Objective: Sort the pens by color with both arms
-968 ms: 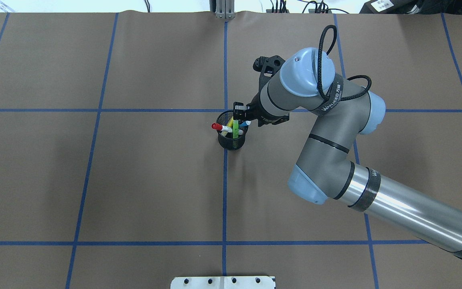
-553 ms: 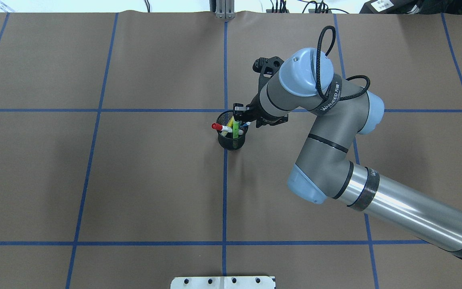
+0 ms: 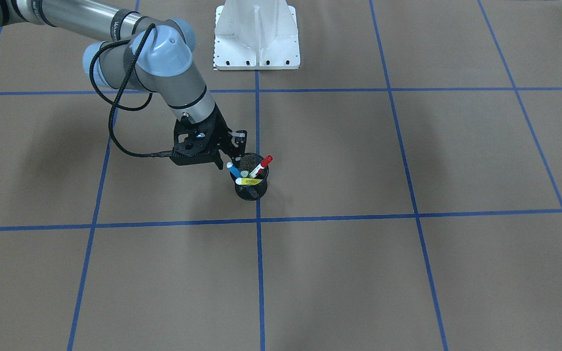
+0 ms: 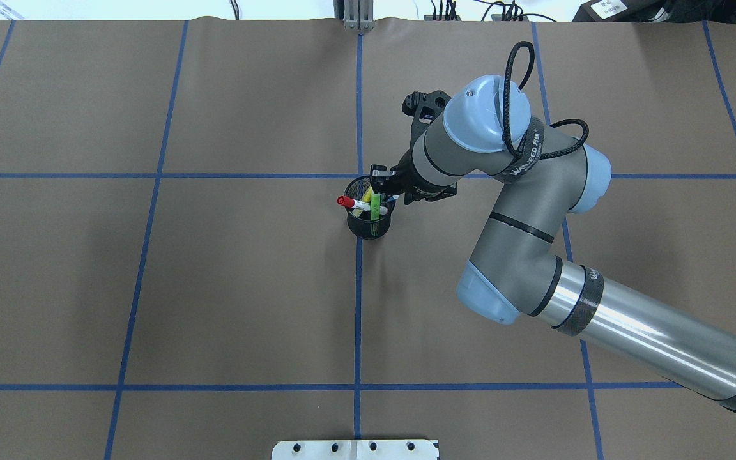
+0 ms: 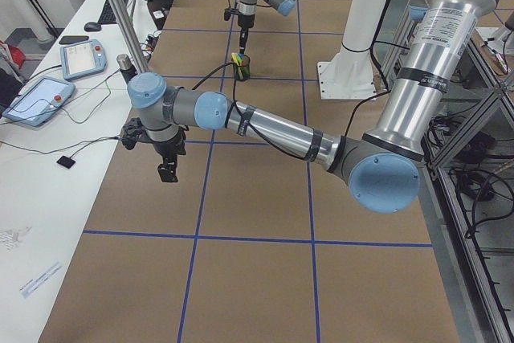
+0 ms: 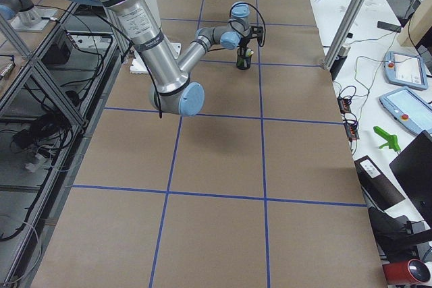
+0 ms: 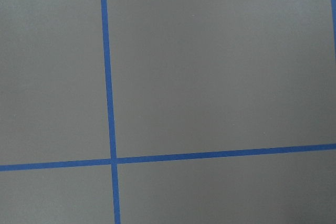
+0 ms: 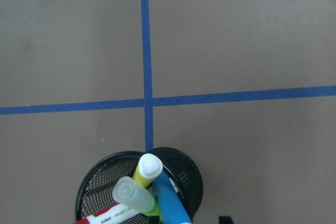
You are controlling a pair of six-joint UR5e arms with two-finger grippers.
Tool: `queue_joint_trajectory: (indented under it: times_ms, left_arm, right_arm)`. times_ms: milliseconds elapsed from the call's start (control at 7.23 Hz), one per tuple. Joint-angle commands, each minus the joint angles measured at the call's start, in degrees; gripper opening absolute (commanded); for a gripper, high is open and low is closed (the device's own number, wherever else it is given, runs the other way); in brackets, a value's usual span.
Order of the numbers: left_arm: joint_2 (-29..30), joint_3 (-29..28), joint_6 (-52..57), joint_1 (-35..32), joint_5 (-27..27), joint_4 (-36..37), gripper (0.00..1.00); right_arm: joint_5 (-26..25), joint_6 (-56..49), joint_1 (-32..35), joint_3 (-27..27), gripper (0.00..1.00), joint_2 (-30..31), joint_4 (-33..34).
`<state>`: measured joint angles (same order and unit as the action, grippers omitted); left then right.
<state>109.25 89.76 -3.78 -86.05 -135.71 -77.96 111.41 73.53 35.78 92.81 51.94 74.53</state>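
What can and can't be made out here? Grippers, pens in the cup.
Black two-finger right gripper: partly open, clear in the front view.
Black left gripper: shows only in the exterior left view, open.
Slim blue marker pen: lower part hidden inside the black mesh cup in every view.

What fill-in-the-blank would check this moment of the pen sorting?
The black mesh cup holds ___ pens.
The white-bodied pen has a ___ cap.
The gripper at the cup belongs to the robot's ___ arm.
The left wrist camera shows only brown table and ___ tape lines.
Missing: four, red, right, blue.
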Motion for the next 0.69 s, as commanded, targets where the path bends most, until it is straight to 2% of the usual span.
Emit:
queue_joint_trajectory:
  times_ms: [0,553]
  left_arm:
    - [0.0,0.07,0.0,0.0,0.0,0.0,1.0]
    - [1.57,0.33,-3.31,0.0,-0.08,0.26,1.0]
  right_arm:
    - [0.21,0.12,0.08,-0.7,0.44,-0.43,0.0]
    - [0.21,0.21,0.34,-0.97,0.35,-0.61,0.0]
